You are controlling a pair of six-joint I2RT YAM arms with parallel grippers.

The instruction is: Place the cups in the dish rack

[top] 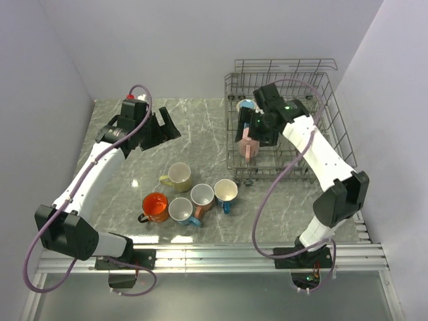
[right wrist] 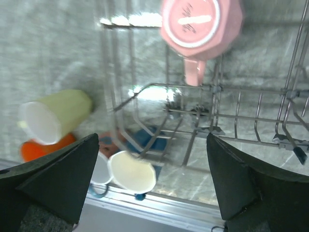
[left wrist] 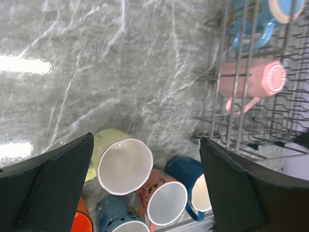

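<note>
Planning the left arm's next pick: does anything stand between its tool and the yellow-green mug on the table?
Nothing visible does. The open left tool hangs over the grey marble tabletop, and the yellow-green glossy ceramic mug sits on the side of the mug cluster facing it. The orange ceramic mug sits beyond.

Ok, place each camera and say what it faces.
Top external: high behind the robot, looking down on table, cups, dish rack; both arms show.
Left wrist: over the table, facing the cups and rack; own fingers show.
Right wrist: at the rack, facing the pink cup; own fingers show.
Shared: both wrists see the pink cup.
</note>
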